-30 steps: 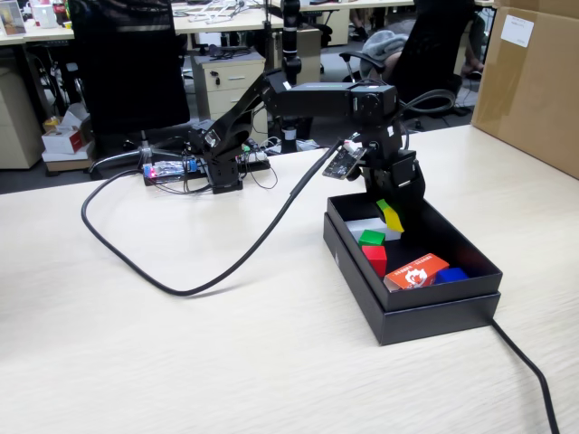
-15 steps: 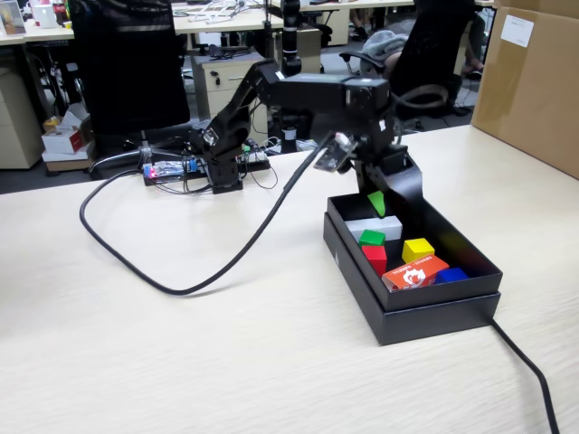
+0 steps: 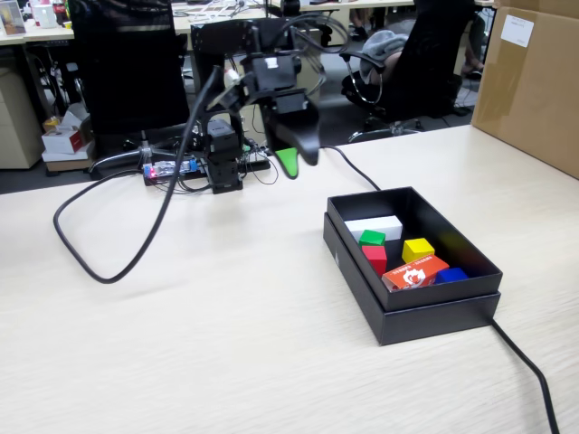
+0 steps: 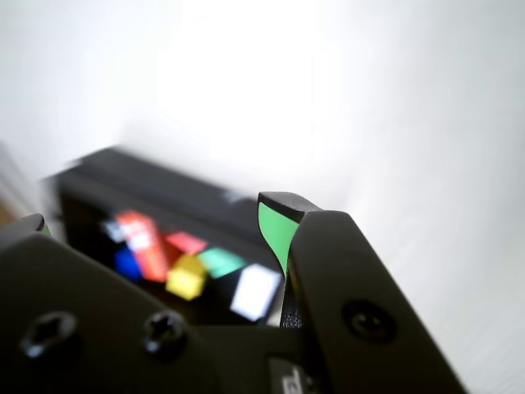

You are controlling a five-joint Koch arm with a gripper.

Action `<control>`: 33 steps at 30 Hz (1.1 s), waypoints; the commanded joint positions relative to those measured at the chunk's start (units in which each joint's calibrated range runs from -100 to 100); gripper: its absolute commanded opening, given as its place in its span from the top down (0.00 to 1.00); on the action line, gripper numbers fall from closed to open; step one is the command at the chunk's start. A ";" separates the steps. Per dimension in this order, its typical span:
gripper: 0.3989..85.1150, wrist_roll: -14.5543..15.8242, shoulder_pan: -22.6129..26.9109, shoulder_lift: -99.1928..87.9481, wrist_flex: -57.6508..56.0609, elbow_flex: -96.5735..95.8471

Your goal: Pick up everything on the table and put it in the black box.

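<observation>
Claw [image 3: 291,161] hangs in the air above bare table [image 3: 181,344], well left of the black box [image 3: 434,312] in the fixed view, jaws spread, nothing between them. Green-lined jaw tips visible. Inside the box: red cube [image 3: 375,259] touching green cube [image 3: 371,238], yellow cube [image 3: 417,249] near them; white block [image 3: 374,226] at the far end, orange printed packet [image 3: 415,271] and something blue [image 3: 450,274] at the near end. Wrist view blurred, box contents [image 4: 187,275] recognisable. No cube visible outside the box. Judgement: task looks complete; best move is a smooth retreat to rest, keeping the cable [image 3: 136,244] clear of the box.
</observation>
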 commanded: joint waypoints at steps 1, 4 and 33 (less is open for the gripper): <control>0.40 -2.20 -1.66 -9.74 9.17 -7.91; 0.40 -2.88 -2.25 -16.86 18.15 -21.42; 0.43 -5.03 -3.27 -39.35 78.80 -89.87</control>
